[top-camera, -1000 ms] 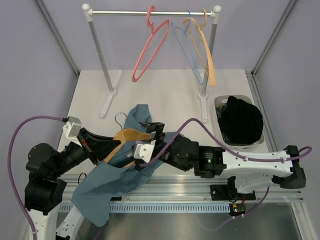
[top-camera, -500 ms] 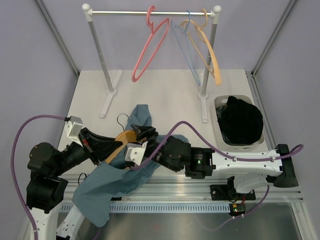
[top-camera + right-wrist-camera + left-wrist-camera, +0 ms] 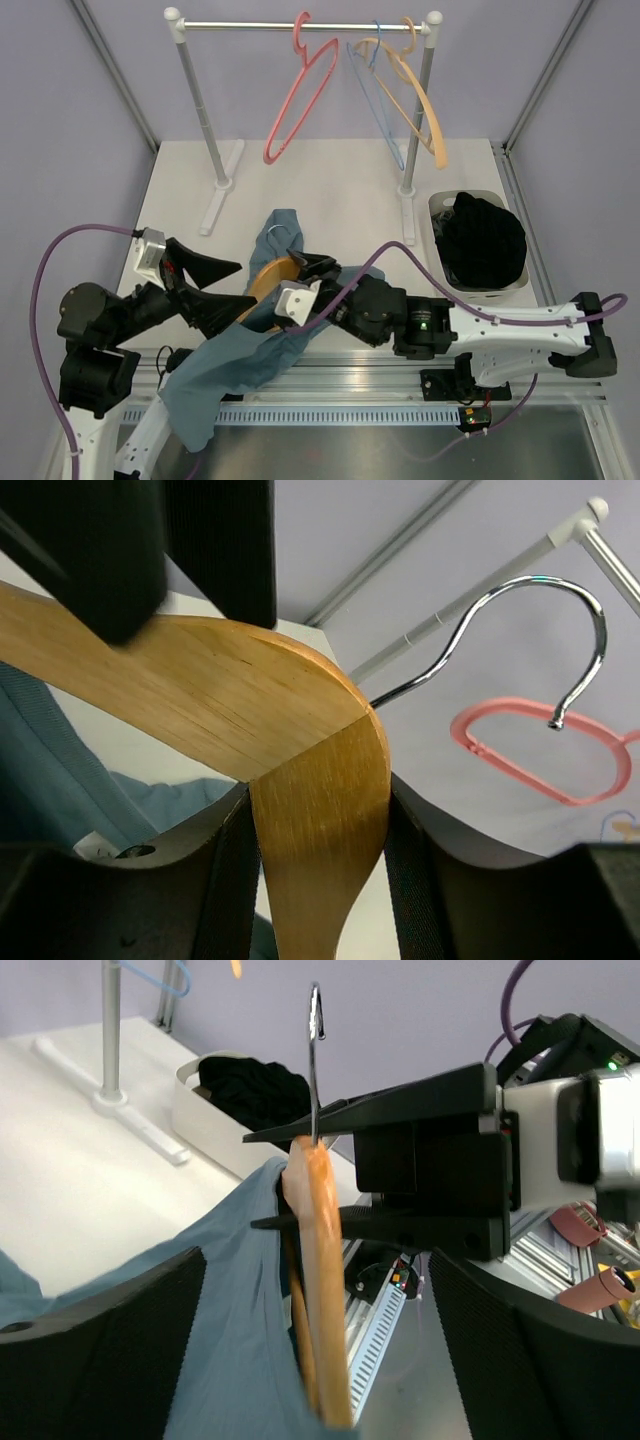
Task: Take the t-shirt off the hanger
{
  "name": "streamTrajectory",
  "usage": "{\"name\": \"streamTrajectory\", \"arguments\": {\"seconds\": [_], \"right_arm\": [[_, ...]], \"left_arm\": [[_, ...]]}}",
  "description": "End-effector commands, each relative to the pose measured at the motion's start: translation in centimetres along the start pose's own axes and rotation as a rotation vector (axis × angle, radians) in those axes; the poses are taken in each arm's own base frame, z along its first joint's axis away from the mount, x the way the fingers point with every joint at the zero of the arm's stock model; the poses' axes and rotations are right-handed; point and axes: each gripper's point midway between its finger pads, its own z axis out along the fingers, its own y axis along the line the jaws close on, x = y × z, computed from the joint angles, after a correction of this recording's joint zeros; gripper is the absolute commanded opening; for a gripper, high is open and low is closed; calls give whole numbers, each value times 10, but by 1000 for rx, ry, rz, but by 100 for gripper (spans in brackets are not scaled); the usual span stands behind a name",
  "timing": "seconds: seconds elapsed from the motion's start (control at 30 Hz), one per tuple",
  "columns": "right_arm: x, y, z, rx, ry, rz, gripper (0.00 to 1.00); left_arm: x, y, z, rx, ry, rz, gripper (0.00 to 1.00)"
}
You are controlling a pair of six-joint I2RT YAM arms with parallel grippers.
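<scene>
Right wrist view showed the right tool (image 3: 318,870) shut tight on the wooden top of the hanger (image 3: 250,710), just under its wire hook. The left tool (image 3: 245,283) was wide open and held nothing. The t-shirt (image 3: 240,345) hung off the hanger, low at the front of the bench (image 3: 330,190), with some spilling past the edge. It looked soft, light and floppy, so a pinch of loose cloth near the neck would likely work best. The hanger looked hard and smooth.
</scene>
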Motion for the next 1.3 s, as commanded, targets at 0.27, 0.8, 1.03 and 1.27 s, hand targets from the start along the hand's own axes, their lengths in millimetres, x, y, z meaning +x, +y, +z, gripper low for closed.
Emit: {"name": "streamTrajectory", "arguments": {"seconds": [0.27, 0.8, 1.03, 1.27], "right_arm": [[28, -125, -142, 359, 44, 356, 0], [50, -166, -200, 500, 96, 469, 0], [34, -170, -192, 492, 50, 475, 0], [25, -166, -176, 481, 51, 467, 0]], "left_arm": [[-20, -31, -2, 137, -26, 113, 99], [-52, -103, -36, 285, -139, 347, 99], [-39, -81, -22, 293, -98, 298, 99], [-41, -53, -2, 254, -94, 222, 97]]}}
